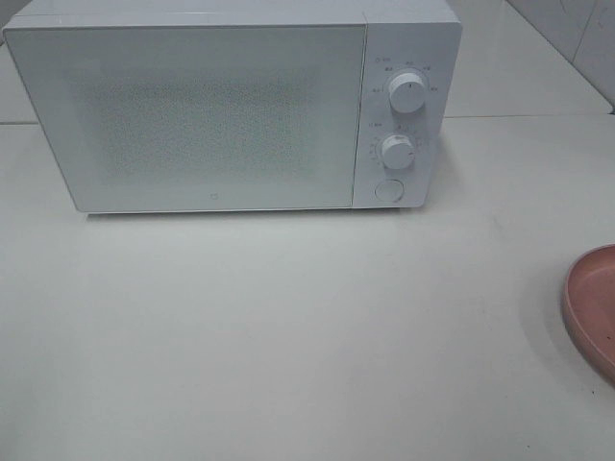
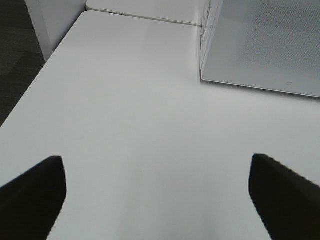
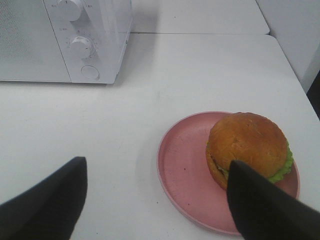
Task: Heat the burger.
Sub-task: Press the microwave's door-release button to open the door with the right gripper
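The burger (image 3: pixel 247 142) is sitting on the pink plate (image 1: pixel 588 307), lower right in the high view. The left tool (image 2: pixel 157 200) and right tool (image 3: pixel 155 200) are hanging released.

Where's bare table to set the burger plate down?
The table in front of the closed microwave is bare, right across to the pink plate at the right edge. The stretch between the microwave's knob side and the plate is bare too. Only the plate is crowded, holding the burger.

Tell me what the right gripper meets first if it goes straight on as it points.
The right gripper, jaws open, would likely meet the pink plate at its rim, or the table beside it; the burger sits ahead of one finger. Depth unclear.
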Controlling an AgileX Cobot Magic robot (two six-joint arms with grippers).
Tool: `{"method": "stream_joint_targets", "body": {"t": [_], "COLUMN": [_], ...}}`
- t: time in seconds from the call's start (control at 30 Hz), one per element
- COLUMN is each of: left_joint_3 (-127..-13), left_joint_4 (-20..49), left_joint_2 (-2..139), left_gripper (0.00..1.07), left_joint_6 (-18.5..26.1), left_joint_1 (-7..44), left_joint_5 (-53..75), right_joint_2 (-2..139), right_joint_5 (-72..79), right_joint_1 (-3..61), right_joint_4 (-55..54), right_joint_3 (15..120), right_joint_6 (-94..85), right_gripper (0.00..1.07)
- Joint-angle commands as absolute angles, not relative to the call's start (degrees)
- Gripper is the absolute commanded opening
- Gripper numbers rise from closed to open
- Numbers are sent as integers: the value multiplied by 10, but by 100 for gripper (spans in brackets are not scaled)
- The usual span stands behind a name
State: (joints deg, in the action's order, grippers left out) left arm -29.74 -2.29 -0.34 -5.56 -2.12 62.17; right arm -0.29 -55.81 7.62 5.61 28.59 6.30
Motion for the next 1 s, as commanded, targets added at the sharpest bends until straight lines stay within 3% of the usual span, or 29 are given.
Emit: {"method": "stream_joint_targets", "body": {"t": [0.03, 0.6, 1.0], "left_joint_3": [-296, -296, -296], "left_joint_4": [-21, -21, -21], "left_joint_2": [-14, -14, -14], "left_gripper": [91, 91, 91], "left_joint_6": [-56, -56, -56], "left_joint_1": [-21, -21, -21], "left_joint_5": [615, 615, 615], "right_joint_2": [-17, -14, 96], "right_joint_5": [-549, -544, -475], "right_joint_1": [72, 72, 72], "right_joint_4": [54, 54, 57], "right_joint_3": [285, 291, 300], "right_joint_6": [65, 71, 73], "right_gripper": [73, 73, 73]}}
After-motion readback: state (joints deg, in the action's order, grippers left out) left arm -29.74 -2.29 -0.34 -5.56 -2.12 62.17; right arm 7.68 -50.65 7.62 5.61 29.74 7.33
